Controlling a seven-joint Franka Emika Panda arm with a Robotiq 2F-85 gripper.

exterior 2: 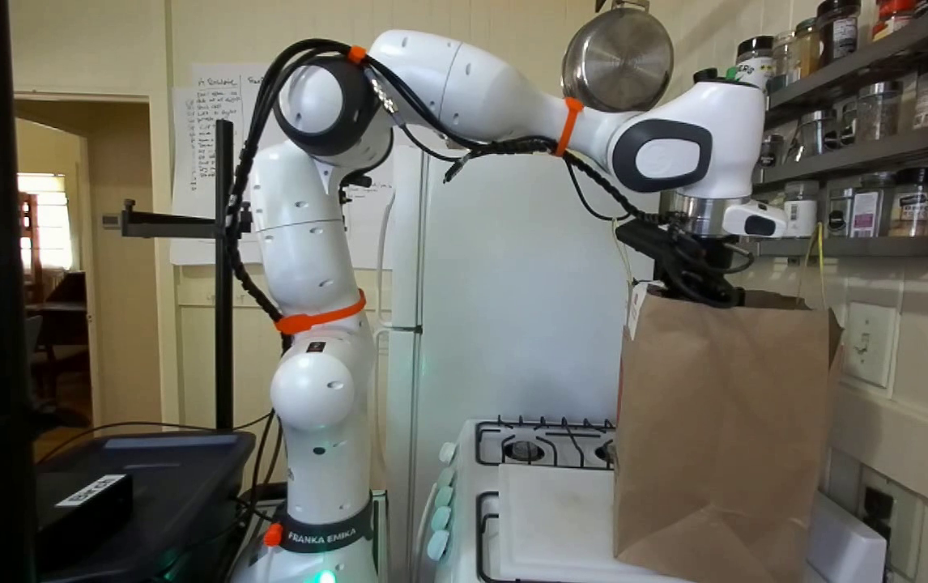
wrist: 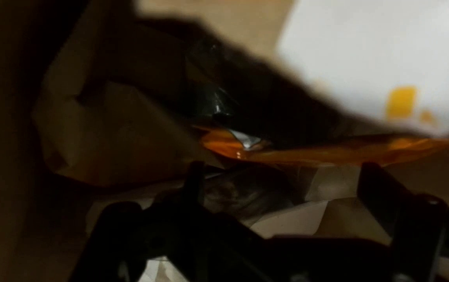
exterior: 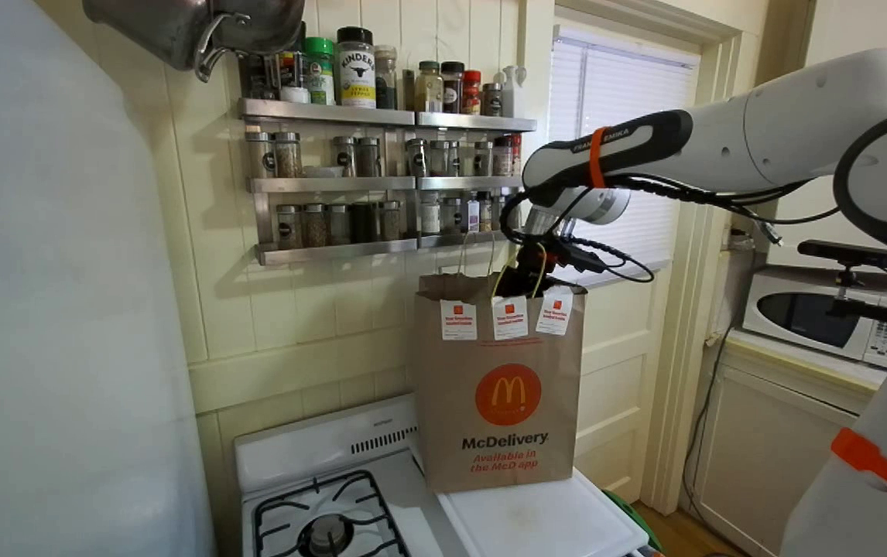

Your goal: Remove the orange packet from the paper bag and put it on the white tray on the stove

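Note:
The brown paper bag (exterior: pixel 451 402) stands upright on the white tray (exterior: pixel 552 522) on the stove (exterior: pixel 327 464). The bag (exterior 2: pixel 723 437) and tray (exterior 2: pixel 553 518) also show in an exterior view. My gripper reaches down into the bag's top, so its fingers are hidden in both exterior views. In the dark wrist view, my gripper (wrist: pixel 283 170) is open, with fingers wide apart and nothing held between them. The orange packet (wrist: pixel 326 156) lies inside the bag as a thin strip just beyond the fingertips. I cannot tell whether the fingers touch it.
String handles (exterior: pixel 542 267) rise around the gripper at the bag's mouth. Metal shelves (exterior: pixel 335 184) with spice jars are on the wall behind. A hanging pot (exterior: pixel 180 31) and a refrigerator (exterior 2: pixel 512 291) stand near. Dark and pale items (wrist: pixel 248 192) lie inside the bag.

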